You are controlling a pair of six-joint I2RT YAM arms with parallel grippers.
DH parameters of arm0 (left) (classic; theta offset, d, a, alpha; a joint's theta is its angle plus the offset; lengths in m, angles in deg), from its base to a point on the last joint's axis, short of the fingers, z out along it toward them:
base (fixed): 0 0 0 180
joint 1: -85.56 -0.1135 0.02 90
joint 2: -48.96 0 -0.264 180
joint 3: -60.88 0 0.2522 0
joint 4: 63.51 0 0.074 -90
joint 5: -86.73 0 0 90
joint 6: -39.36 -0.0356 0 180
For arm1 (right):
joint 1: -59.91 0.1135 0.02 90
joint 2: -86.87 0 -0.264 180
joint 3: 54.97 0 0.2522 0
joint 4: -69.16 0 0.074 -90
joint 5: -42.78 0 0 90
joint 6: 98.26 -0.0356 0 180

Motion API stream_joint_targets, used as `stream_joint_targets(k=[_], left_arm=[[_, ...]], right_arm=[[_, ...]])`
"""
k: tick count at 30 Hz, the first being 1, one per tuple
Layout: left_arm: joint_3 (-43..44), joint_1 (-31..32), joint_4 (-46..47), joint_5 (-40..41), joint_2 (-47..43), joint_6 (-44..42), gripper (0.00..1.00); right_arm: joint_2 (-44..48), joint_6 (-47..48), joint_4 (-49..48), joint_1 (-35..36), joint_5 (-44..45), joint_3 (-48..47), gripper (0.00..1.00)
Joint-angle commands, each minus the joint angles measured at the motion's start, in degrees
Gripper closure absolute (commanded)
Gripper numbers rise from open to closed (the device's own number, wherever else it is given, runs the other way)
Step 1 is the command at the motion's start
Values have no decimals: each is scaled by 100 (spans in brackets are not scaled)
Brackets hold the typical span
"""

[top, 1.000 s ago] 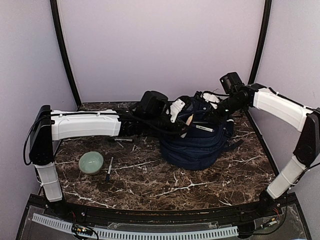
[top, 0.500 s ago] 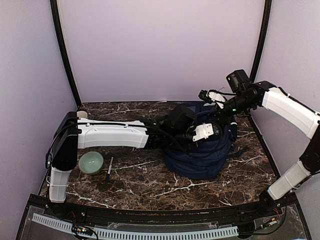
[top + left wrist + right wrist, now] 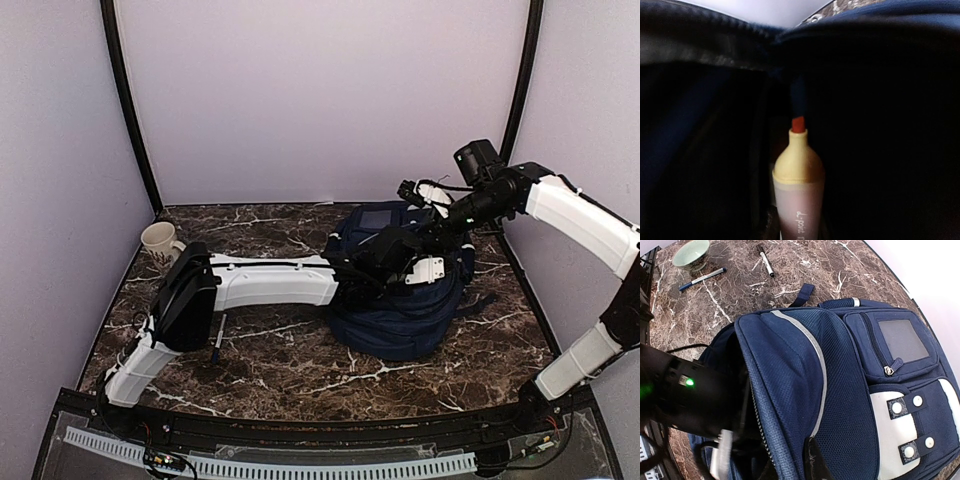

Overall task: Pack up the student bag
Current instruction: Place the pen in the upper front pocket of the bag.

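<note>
The student bag lies at the back right of the table, navy with white patches; it also shows in the right wrist view. My right gripper is shut on the edge of the bag's top flap and holds it up, one dark fingertip showing on the fabric. My left gripper reaches into the open main compartment. In the left wrist view it holds a marker with a pale barrel, yellow neck and red tip, pointing into the dark inside of the bag. Its fingers are lost in the dark.
A beige mug stands at the back left. A pen lies left of centre beside my left elbow. The right wrist view shows a green bowl, a blue pen and a black marker on the marble.
My left arm has swung right and pushed its gripper with the marker into the bag's opening. My right gripper rose with the flap a second ago and has held still since.
</note>
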Motion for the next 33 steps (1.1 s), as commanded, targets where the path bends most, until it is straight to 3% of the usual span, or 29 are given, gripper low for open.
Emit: stream_joint_targets(k=[1,5,10,19,29,33], left_arm=[[480,-1,254,646,462,-460,69],[519,-2,637,935,557,-641,56],[298,19,681,1064,300,-503,50],[-1618,492,1900,1396,-1133,-910,43],[-3057,1019,1022,1201,-2538,446,42],[-3650,1125,284,810,-3346,1829,43]], right_arm=[[494,19,-450,65,-914,-81,100],[533,3,-483,70,-827,-32,100],[558,-72,-633,65,-591,67,100],[259,-624,-1336,-123,222,396,100],[56,-696,-1619,-276,-186,568,100],[-6,-727,-1834,-277,-348,810,100]])
